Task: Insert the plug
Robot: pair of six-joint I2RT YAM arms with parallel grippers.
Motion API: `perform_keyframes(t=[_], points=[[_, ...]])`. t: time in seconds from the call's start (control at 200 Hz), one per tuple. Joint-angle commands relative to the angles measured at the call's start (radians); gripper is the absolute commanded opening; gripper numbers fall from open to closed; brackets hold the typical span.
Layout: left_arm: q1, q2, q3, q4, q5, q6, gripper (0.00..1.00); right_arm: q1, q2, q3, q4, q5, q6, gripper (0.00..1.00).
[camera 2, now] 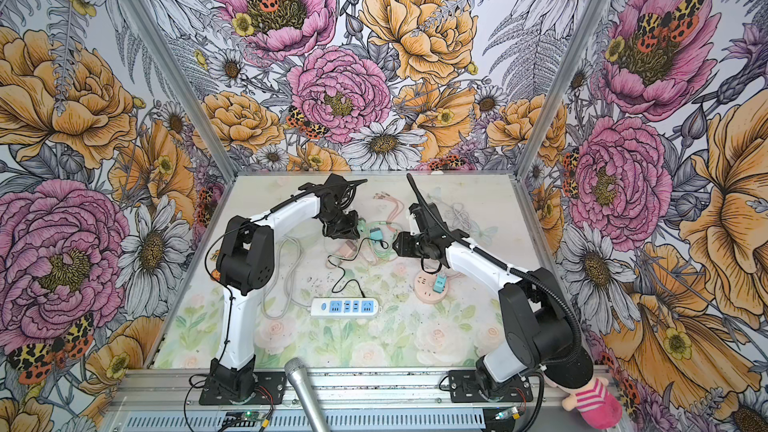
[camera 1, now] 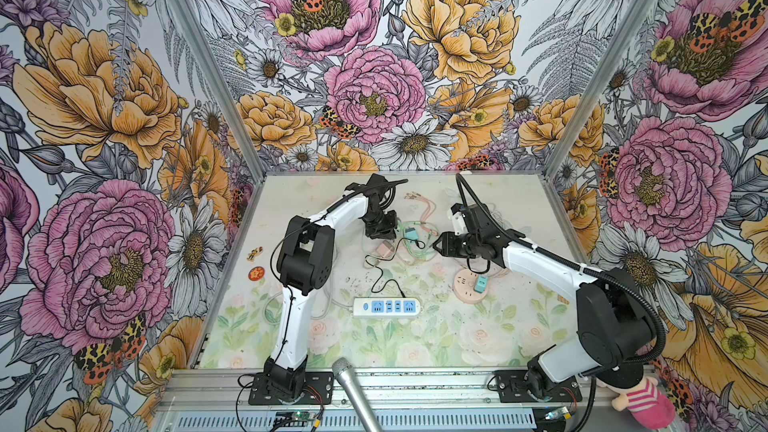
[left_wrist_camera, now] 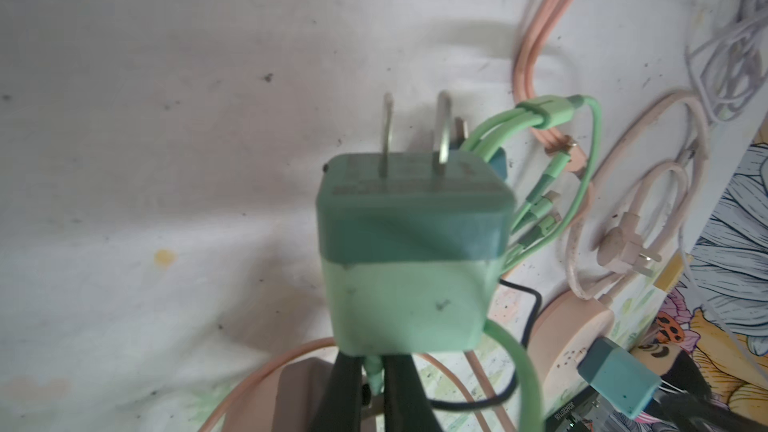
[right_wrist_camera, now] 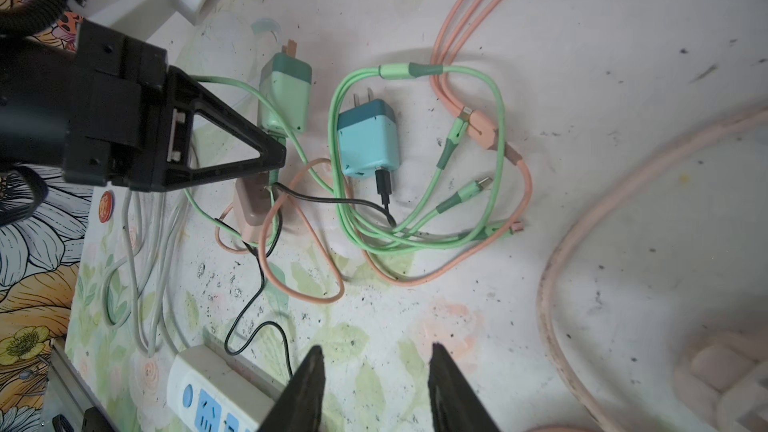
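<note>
Left gripper [left_wrist_camera: 376, 361]: pinched on connector end of green plug [left_wrist_camera: 411, 243], near mid-frame in both top views, prongs outward | right gripper [right_wrist_camera: 376, 363]: spread, empty, right of it | risk: could have pivoted in thin hold, tangled green cable [right_wrist_camera: 500, 118] dragging, missed white power strip [camera 1: 387, 307] slots

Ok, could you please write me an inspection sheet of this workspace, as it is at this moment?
surface: floral mat, dotted with dark specks.
job's things: green charger, prongs bare; white power strip; round pink socket carrying a teal charger.
clutter: blue charger, pink charger, round red badge, microphone.
grippers: left gripper shut on the green cable end under the green charger; right gripper open, empty.
cables: green cable, pink cable and black cable cross in a tangle.
surroundings: floral wall panels; plush toy at the front edge.
</note>
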Motion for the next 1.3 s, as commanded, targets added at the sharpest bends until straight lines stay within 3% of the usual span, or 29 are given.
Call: perform_keyframes(t=[0.0,0.225,0.53,0.781,1.051,1.296], points=[[0.014,-0.016,-0.023,0.004,-0.081,0.034,0.10,0.003,0.014,0.030,0.029,-0.001,-0.005,0.43],[0.018,0.007,-0.022,0.004,-0.144,0.031,0.14,0.010,0.041,0.044,0.030,-0.009,0.001,0.42],[0.017,0.013,-0.012,0.004,-0.149,0.025,0.26,0.021,0.067,0.058,0.030,-0.022,0.000,0.43],[-0.005,-0.126,-0.064,0.002,-0.094,0.052,0.34,0.043,0.102,0.081,0.030,-0.032,-0.035,0.42],[-0.035,-0.262,-0.175,0.002,-0.092,0.080,0.35,0.082,0.217,0.168,0.029,-0.023,-0.094,0.41],[-0.031,-0.312,-0.179,0.002,-0.090,0.090,0.34,0.099,0.351,0.261,0.032,-0.002,-0.130,0.40]])
